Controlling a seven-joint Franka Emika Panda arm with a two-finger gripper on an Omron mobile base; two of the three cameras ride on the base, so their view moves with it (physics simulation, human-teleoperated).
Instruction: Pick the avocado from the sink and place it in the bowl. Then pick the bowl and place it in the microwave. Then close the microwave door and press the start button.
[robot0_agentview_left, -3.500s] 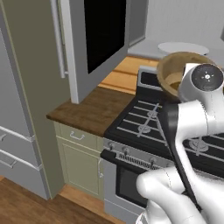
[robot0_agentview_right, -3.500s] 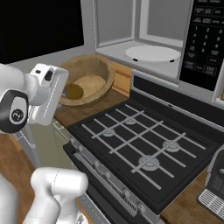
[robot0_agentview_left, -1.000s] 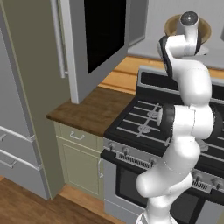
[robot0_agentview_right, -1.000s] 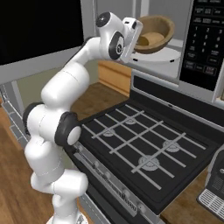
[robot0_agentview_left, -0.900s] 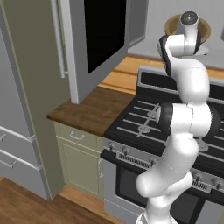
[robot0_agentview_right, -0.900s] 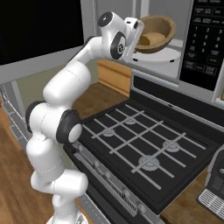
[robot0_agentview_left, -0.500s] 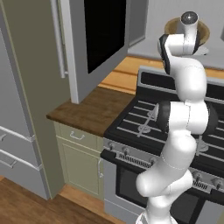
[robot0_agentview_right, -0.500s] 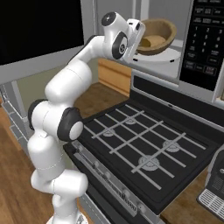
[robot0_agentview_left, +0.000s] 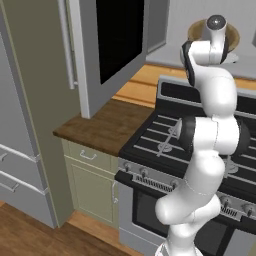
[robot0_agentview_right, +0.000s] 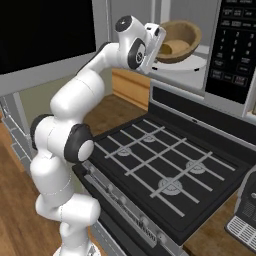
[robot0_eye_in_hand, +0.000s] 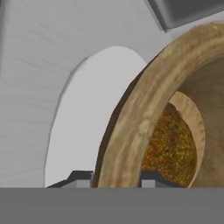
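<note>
The gripper (robot0_eye_in_hand: 116, 180) is clamped on the near rim of the bowl (robot0_agentview_right: 181, 40), one finger outside the wall and one inside it. The bowl is tilted and sits inside the open microwave (robot0_agentview_right: 235, 55), over the white turntable plate (robot0_agentview_right: 186, 65); whether its base rests on the plate I cannot tell. In the hand view the avocado (robot0_eye_in_hand: 171, 151) lies in the bottom of the bowl (robot0_eye_in_hand: 144, 109), with the plate (robot0_eye_in_hand: 87, 127) beyond the rim. The microwave door (robot0_agentview_left: 114, 47) stands swung wide open to the left, its long handle (robot0_agentview_left: 66, 42) at the outer edge. Below the microwave lies the black gas stove (robot0_agentview_right: 165, 170), and beside it the wooden counter (robot0_agentview_left: 102, 125). The black keypad (robot0_agentview_right: 235, 37) is right of the bowl.
</note>
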